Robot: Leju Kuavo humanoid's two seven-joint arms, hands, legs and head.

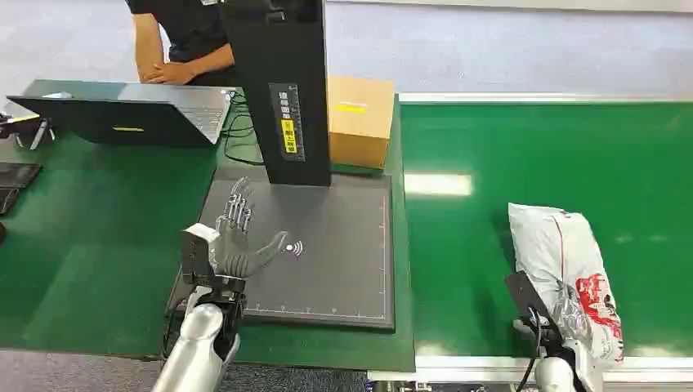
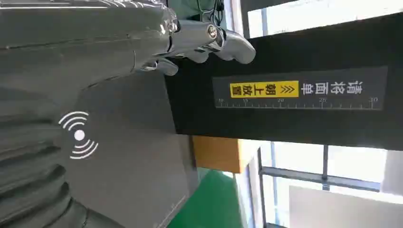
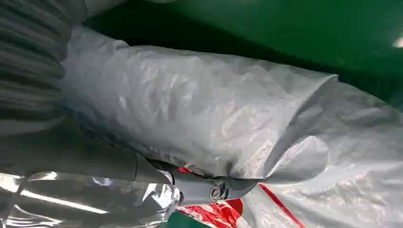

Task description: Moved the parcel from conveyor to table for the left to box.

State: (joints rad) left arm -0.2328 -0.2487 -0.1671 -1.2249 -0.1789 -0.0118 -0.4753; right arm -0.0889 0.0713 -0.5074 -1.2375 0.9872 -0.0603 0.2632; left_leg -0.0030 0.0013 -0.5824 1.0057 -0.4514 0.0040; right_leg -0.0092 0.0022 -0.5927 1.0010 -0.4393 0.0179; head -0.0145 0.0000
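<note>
We judge the pickup to be the step in hand: the white crinkled plastic mailer parcel with red printing (image 1: 564,273) lies on the green conveyor belt (image 1: 556,155), near its front edge, and has not yet crossed to the tabletop (image 1: 90,245). Our right robot hand (image 1: 546,333) is at the parcel's near end; in the right wrist view a finger (image 3: 209,189) lies pressed against the wrinkled film, though we cannot tell whether the hand has actually closed around it. Our left robot hand (image 1: 237,241) hovers with fingers spread and nothing in it above the dark grey scanner mat (image 1: 343,253), in front of the black upright scanner post (image 1: 282,82).

The parcel's long axis runs roughly away from us, its far end tilted slightly to the left.

Next, we think, comes a firm hold on the slippery bag, then a lift and a carry leftward onto the mat, within the left robot hand's reach.
</note>
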